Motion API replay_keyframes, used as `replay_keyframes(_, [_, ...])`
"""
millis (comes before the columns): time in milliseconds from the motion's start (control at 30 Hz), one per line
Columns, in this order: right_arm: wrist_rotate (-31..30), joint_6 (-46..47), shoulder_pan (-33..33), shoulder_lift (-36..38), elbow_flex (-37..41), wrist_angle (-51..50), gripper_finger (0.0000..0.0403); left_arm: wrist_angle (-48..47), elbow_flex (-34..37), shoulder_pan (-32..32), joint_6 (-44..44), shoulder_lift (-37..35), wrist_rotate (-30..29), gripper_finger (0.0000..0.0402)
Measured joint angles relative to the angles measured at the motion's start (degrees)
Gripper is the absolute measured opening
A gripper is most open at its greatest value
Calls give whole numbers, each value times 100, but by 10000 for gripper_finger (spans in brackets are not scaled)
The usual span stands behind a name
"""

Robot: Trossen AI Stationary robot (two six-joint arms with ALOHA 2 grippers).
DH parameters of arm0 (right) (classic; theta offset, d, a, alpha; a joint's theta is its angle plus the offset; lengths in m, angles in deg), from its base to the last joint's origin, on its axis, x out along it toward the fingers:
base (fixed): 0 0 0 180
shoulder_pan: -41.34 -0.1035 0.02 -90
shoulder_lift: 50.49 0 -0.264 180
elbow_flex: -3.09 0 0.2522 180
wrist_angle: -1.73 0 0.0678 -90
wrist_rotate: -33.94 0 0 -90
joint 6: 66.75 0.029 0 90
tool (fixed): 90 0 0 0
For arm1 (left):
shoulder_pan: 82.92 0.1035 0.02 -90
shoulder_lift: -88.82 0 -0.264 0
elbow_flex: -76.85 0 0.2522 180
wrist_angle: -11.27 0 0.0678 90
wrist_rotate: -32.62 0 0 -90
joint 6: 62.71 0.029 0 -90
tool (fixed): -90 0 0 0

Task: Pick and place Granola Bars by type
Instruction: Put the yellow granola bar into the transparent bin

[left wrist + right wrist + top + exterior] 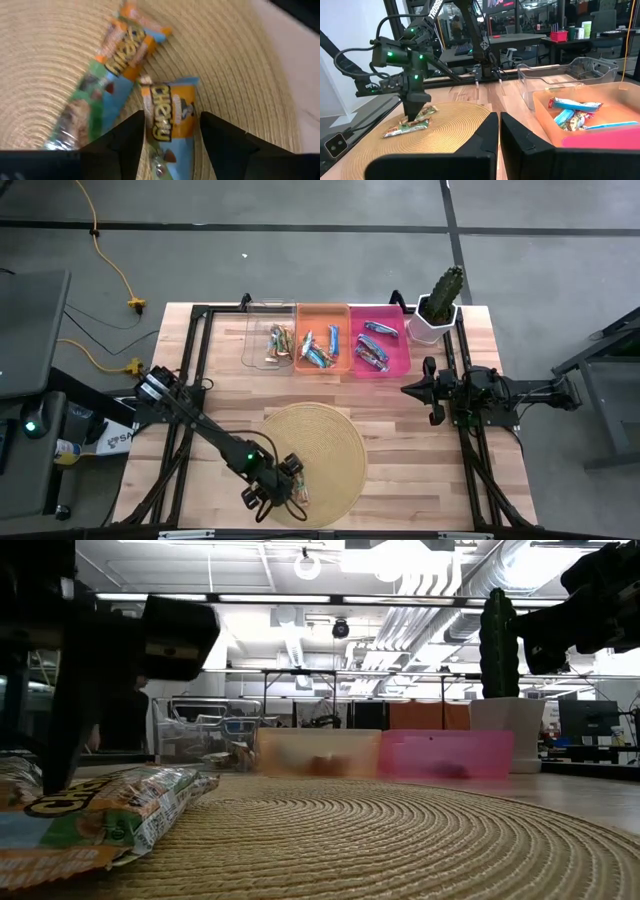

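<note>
Two granola bars lie on the near part of the round woven mat (pixel 322 442). Both have blue, orange and green wrappers; they show as bar one (pixel 167 117) and bar two (pixel 112 70), and as the pair (pixel 412 122) (pixel 100 815). My left gripper (pixel 172 137) (pixel 285 480) is open, points down, and its fingers stand on either side of bar one. Other bars lie sorted in the clear bin (pixel 270 335), orange bin (pixel 322 338) and pink bin (pixel 380 340). My right gripper (pixel 499 132) (pixel 412 390) is shut and waits above the table's right side. My left gripper comes from above with one finger (pixel 125 142) and the other finger (pixel 220 145) close beside the long edges of bar one, lying along it. I cannot tell whether they touch its wrapper. The bar lies flat on the mat.
The three bins stand in a row at the table's far edge, with a cactus in a white pot (pixel 438 305) to their right. Black frame rails run along both table sides. Bare wood lies between mat and bins.
</note>
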Motion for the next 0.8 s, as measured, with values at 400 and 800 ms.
replay_keyframes(400, [2,0,0,-1,0,2,0,-20,-7,1,-1,98,-41,183])
replay_keyframes(800, [0,0,0,-1,0,2,0,-59,-5,-2,-3,104,-37,85])
